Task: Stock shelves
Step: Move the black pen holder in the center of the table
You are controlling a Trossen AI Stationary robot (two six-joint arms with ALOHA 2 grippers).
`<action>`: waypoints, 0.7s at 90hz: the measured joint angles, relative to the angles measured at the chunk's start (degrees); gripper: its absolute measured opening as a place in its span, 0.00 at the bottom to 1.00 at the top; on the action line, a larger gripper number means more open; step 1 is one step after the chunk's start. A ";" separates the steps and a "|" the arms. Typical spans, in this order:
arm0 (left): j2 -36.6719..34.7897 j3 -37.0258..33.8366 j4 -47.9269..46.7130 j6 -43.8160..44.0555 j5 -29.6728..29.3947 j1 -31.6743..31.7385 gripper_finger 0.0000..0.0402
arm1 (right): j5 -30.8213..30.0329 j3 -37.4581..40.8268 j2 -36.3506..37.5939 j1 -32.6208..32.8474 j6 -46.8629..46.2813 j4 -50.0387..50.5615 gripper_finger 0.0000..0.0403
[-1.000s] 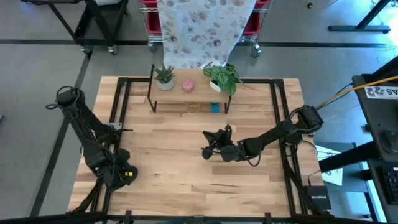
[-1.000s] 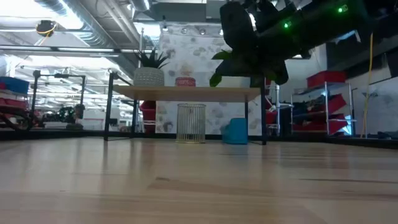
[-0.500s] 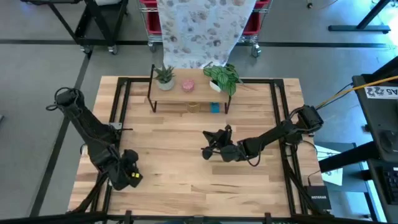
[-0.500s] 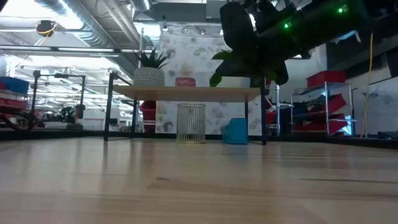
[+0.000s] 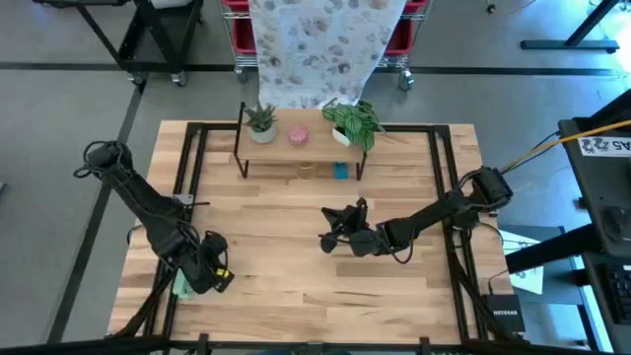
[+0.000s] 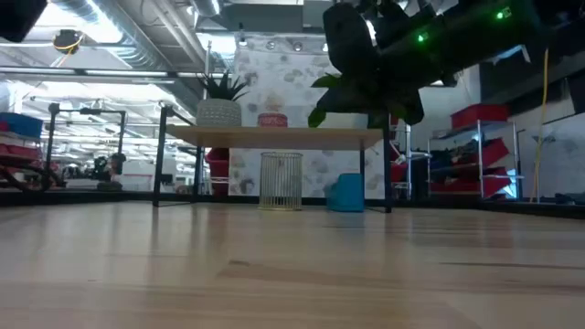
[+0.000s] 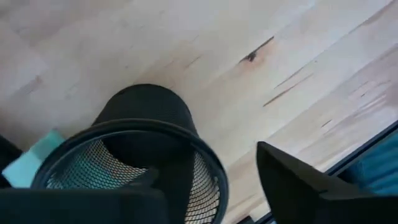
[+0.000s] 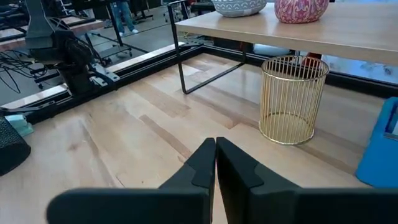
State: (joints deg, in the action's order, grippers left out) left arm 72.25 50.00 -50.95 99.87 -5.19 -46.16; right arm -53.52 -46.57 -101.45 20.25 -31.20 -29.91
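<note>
I'm at the pick-up step for another item. My left gripper (image 5: 210, 268) sits low at the near-left corner of the table (image 5: 296, 296), right over a black mesh cup (image 7: 146, 149). In the left wrist view one finger (image 7: 305, 183) stands clear on the outside of the cup and the other seems to run along or inside the rim, so I judge the fingers spread around the wall, not yet clamped. A pale green thing (image 7: 34, 158) lies just beside the cup; I can't tell what it is.

My right gripper (image 8: 215, 149) waits near the middle of the table, fingers pressed together with nothing between them.

The shelf (image 5: 306, 138) stands at the far edge, well apart from the cup. Its top carries a small potted plant (image 5: 261, 123), a pink pot (image 5: 297, 133) and a leafy plant (image 5: 353, 120); below it stand a gold wire basket (image 8: 292, 99) and a blue box (image 8: 382, 146).

Next, as I see it, I need to pinch the cup's wall firmly, lift it straight, and carry it across toward free room under the shelf, left of the basket, keeping clear of my right arm.
</note>
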 joint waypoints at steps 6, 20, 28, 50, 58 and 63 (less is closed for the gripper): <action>0.00 0.00 0.78 -1.68 0.10 1.09 0.26 | 0.64 0.00 0.00 0.00 0.02 0.02 0.00; 0.00 0.04 2.11 -6.78 0.11 4.06 0.13 | 0.64 0.00 0.00 0.02 0.21 1.47 0.00; 0.00 0.04 3.98 -10.74 -0.12 6.09 0.06 | 0.64 0.00 0.00 0.00 0.21 2.57 0.00; 0.00 0.04 8.94 -22.18 -1.12 13.17 0.01 | 0.66 0.00 0.00 0.02 0.21 3.01 0.00; 0.00 0.04 11.41 -27.48 -2.17 16.07 0.01 | 0.66 0.00 0.00 0.04 0.33 3.24 0.00; 0.00 0.04 13.32 -30.23 -2.80 17.73 0.01 | 0.66 0.00 0.00 0.50 1.00 4.09 0.00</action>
State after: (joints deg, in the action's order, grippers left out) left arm 72.25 50.04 -37.62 69.64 -7.99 -28.43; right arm -52.86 -46.57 -101.45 20.75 -30.19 -25.82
